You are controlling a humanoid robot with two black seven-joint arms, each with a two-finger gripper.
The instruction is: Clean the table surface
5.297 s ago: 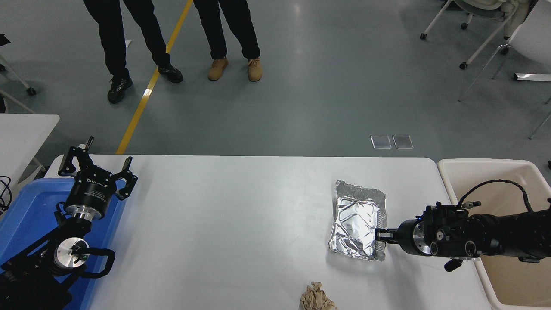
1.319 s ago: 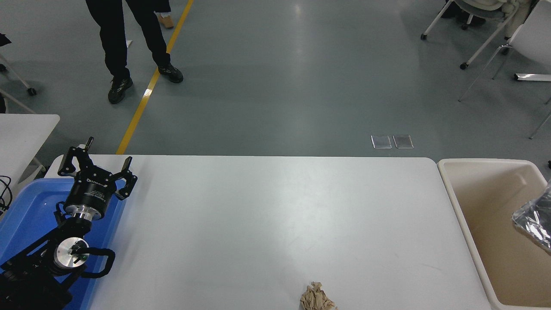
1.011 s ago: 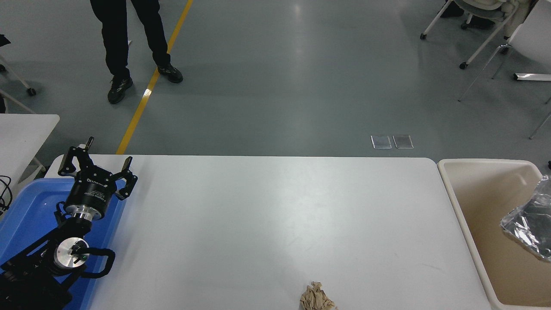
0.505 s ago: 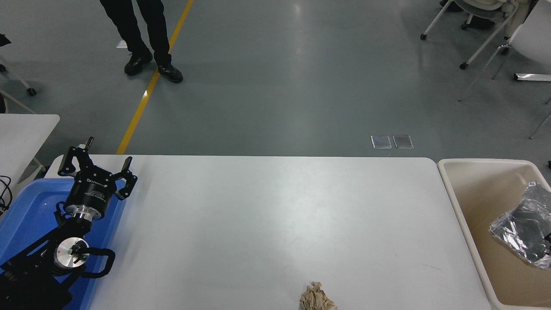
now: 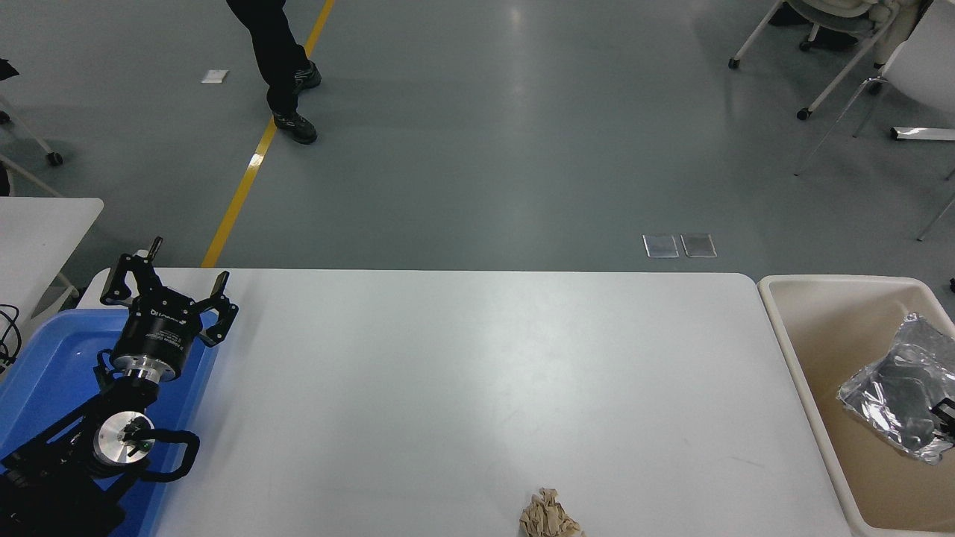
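The foil bag (image 5: pixel 891 399) hangs over the beige bin (image 5: pixel 791 350) at right, pinched by the barely visible right gripper (image 5: pixel 946 418). A crumpled paper wad (image 5: pixel 550 516) at bottom centre remains on the table surface (image 5: pixel 462 388). The left gripper (image 5: pixel 166 287) sits splayed, parked lower left.

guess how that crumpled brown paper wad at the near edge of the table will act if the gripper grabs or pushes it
The crumpled brown paper wad looks loosely balled, so it is probably very light and would squash under closing fingers. Pushed, it would likely skid or tumble across the smooth table surface.

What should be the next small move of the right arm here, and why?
Probably open the right claw and let go: the foil bag it grips already hangs over the beige bin, off the table surface. Only the crumpled brown paper is left at the table's near edge.
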